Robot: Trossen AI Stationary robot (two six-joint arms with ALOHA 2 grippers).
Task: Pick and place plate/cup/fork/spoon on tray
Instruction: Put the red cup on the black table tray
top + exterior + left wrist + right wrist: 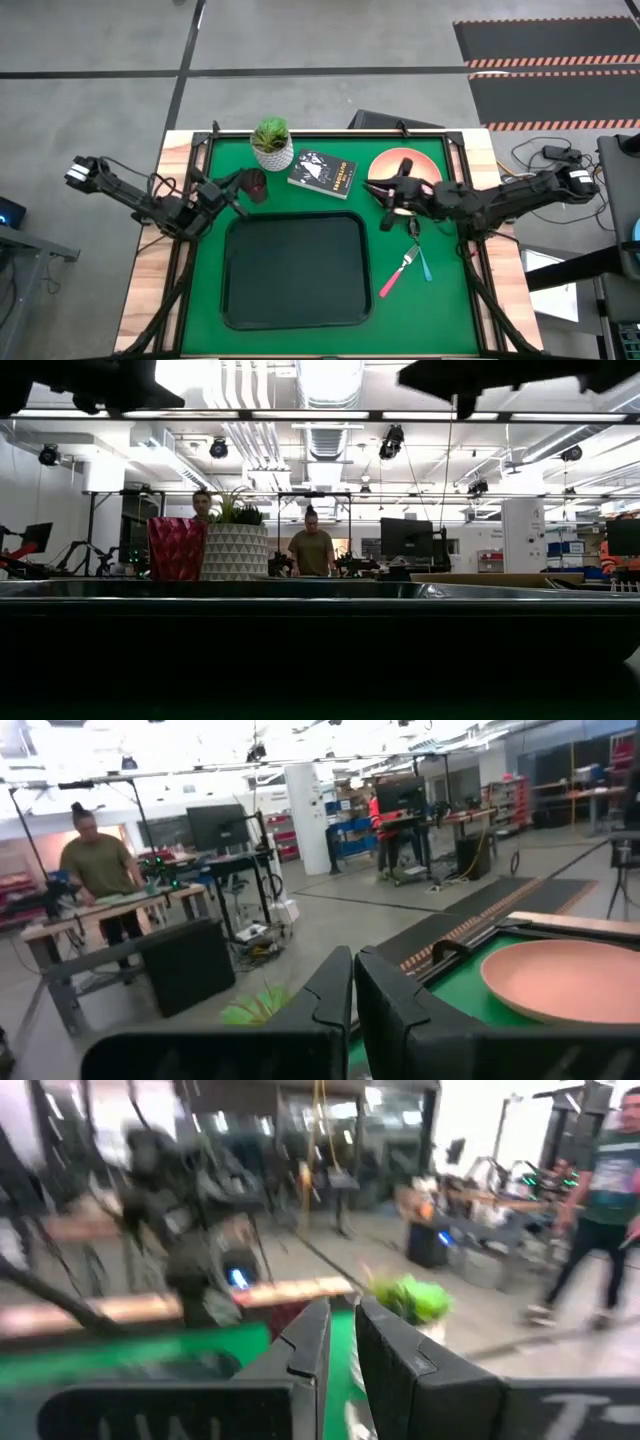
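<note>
High view: both pincers hover near the far edge of the green surface (440, 300).
The left pincer (232, 183), fingers together, sits beside the maroon cup (254, 184); the right pincer (385, 192), together, hangs over the round pink plate (425, 162); the rimmed black tray (296, 270) lies bare.

Overhead: black tray (296, 270) sits empty on green table (450, 300) — left gripper (238, 182) beside maroon cup (254, 184), right gripper (382, 190) over pink plate (415, 161).

Non-task stuff – a white pot with a green plant (272, 143) at the far edge, small black book (323, 173) just right of it.
</note>
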